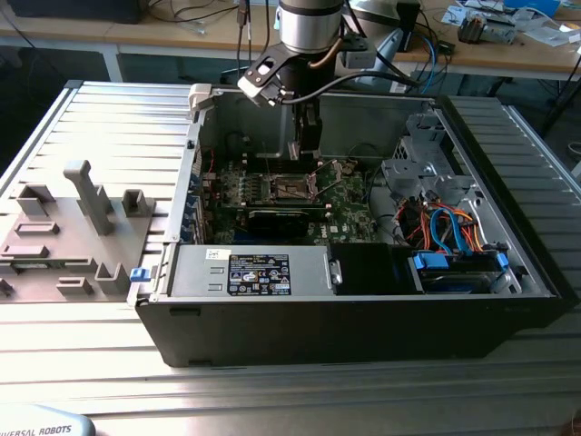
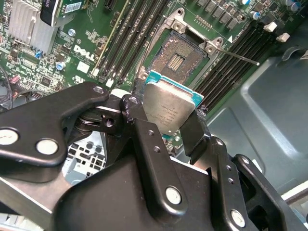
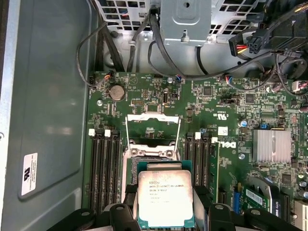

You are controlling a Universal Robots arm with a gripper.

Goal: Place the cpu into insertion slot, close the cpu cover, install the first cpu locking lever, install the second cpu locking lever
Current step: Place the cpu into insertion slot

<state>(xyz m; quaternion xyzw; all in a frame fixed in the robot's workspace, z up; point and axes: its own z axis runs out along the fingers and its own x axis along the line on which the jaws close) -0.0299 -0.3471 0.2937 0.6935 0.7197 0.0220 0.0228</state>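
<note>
One open computer case (image 1: 363, 313) lies on a ribbed metal table (image 1: 272, 391). A grey fixture tray (image 1: 54, 245) sits beside it at the exterior view's left, and wooden benches (image 1: 163, 36) strewn with cables stand behind. Inside the case is a green motherboard (image 3: 216, 106) with a finned silver heat sink (image 3: 272, 144) and rows of black memory slots (image 3: 103, 168).

The cpu (image 2: 168, 106) is a flat square chip with a dull silver-grey top, small dark print on that top, and a teal edge around it. In the first wrist view it hangs over the near part of the insertion slot (image 3: 151, 156), a square black socket with a metal rim. The second wrist view shows the slot's dark pin field bare. Whether the chip touches the socket cannot be told. The cpu cover (image 3: 153, 118), a thin silvery frame with a cut-out centre, stands raised at the slot's far edge. A thin metal lever (image 2: 240, 57) juts out beside the socket.

The arm reaches down into the case. Its gripper (image 2: 163, 118) is about half open, gripping the cpu, with black fingers (image 2: 192, 130) pressing two opposite edges.
</note>
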